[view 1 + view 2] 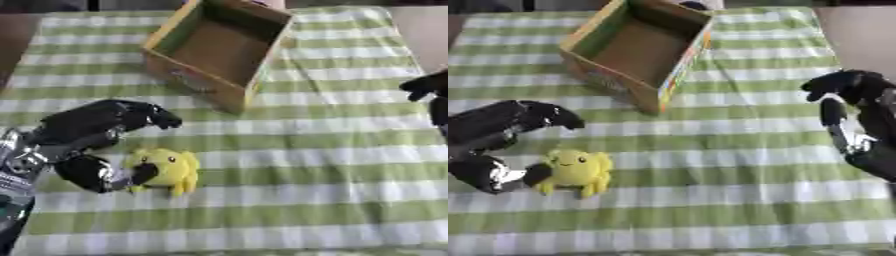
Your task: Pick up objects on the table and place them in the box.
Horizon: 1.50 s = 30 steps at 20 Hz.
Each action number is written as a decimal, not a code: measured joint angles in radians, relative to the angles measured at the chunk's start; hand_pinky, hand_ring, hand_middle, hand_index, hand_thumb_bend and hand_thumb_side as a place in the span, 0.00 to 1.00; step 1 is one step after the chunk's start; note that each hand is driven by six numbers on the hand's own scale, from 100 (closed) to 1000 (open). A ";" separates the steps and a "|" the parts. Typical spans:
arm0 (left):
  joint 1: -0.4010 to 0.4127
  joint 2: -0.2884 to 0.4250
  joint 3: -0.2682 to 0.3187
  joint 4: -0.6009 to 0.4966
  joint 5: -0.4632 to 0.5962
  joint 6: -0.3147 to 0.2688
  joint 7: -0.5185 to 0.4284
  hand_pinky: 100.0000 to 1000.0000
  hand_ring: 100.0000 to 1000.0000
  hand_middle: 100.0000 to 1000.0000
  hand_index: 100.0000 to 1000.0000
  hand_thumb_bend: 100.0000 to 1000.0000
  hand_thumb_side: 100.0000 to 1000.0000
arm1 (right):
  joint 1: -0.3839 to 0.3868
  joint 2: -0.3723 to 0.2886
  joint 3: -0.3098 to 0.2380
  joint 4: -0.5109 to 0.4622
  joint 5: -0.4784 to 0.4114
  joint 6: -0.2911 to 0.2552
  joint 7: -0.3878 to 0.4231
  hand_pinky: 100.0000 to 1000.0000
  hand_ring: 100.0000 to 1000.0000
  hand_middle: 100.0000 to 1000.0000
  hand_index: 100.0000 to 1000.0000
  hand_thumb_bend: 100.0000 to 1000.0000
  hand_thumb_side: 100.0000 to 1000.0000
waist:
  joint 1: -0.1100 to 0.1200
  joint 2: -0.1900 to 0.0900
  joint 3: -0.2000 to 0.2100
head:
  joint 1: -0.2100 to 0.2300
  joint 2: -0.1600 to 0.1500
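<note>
Nearest the camera, a yellow soft toy (164, 170) sits on the green and white checked cloth (315, 165), in the left half of the table. Touching its left side is the thumb of the robot's left hand (92, 135), which comes in from the left edge. That hand is spread wide, its fingers arched above and beyond the toy without closing on it. On the right edge, the right hand (859, 120) hangs over the cloth with fingers loosely curved, holding nothing, well apart from the toy. Farther back stands the open cardboard box (219, 47), turned at an angle, its inside bare.
</note>
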 measured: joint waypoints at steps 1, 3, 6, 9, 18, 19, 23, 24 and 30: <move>0.000 0.000 -0.001 0.000 -0.015 -0.004 0.004 0.73 0.73 0.77 0.94 0.36 1.00 | 0.001 0.000 0.000 0.000 0.000 0.000 0.000 0.75 0.70 0.49 0.71 0.00 0.47 | 0.000 0.000 0.000 | 0.000 0.000; 0.000 0.000 -0.007 0.000 -0.044 -0.010 0.010 0.73 0.73 0.77 0.94 0.37 1.00 | 0.001 0.000 0.000 0.001 0.000 0.000 0.000 0.75 0.70 0.49 0.71 0.00 0.47 | -0.001 0.000 0.000 | 0.000 0.000; 0.001 0.000 -0.017 0.000 -0.088 -0.017 0.017 0.73 0.73 0.77 0.94 0.37 1.00 | 0.001 0.000 0.000 0.003 0.000 0.000 0.001 0.75 0.70 0.49 0.71 0.00 0.47 | -0.002 0.000 0.000 | -0.001 0.000; 0.001 0.000 -0.025 0.000 -0.122 -0.020 0.020 0.73 0.73 0.77 0.94 0.36 1.00 | 0.002 0.000 0.000 0.005 0.000 0.000 0.001 0.75 0.70 0.49 0.71 0.00 0.47 | -0.002 0.000 0.000 | -0.001 0.000; 0.001 0.000 -0.038 0.036 -0.213 -0.033 0.033 0.72 0.72 0.75 0.93 0.29 1.00 | 0.002 0.000 0.000 0.005 0.000 -0.001 0.004 0.75 0.70 0.49 0.71 0.00 0.47 | -0.002 0.000 0.000 | -0.001 0.000; 0.001 0.000 -0.038 0.043 -0.223 -0.035 0.035 0.72 0.71 0.75 0.93 0.29 1.00 | 0.002 0.000 0.000 0.005 0.000 -0.001 0.005 0.75 0.70 0.49 0.71 0.00 0.47 | -0.002 0.000 -0.001 | -0.001 0.000; 0.001 0.000 -0.043 0.073 -0.267 -0.045 0.045 0.72 0.71 0.75 0.93 0.29 1.00 | 0.002 0.000 0.000 0.005 0.000 -0.002 0.006 0.75 0.70 0.49 0.71 0.00 0.47 | -0.002 0.001 -0.001 | -0.001 0.000; 0.001 0.000 -0.044 0.079 -0.276 -0.047 0.047 0.72 0.71 0.74 0.93 0.29 1.00 | 0.002 0.000 0.000 0.005 0.000 -0.002 0.006 0.75 0.70 0.49 0.71 0.00 0.47 | -0.002 0.001 -0.001 | -0.001 0.000; 0.002 -0.001 -0.050 0.110 -0.327 -0.059 0.059 0.72 0.71 0.74 0.93 0.29 1.00 | 0.002 0.000 0.000 0.005 0.000 -0.002 0.007 0.75 0.70 0.49 0.71 0.00 0.47 | -0.002 0.001 -0.001 | -0.001 0.000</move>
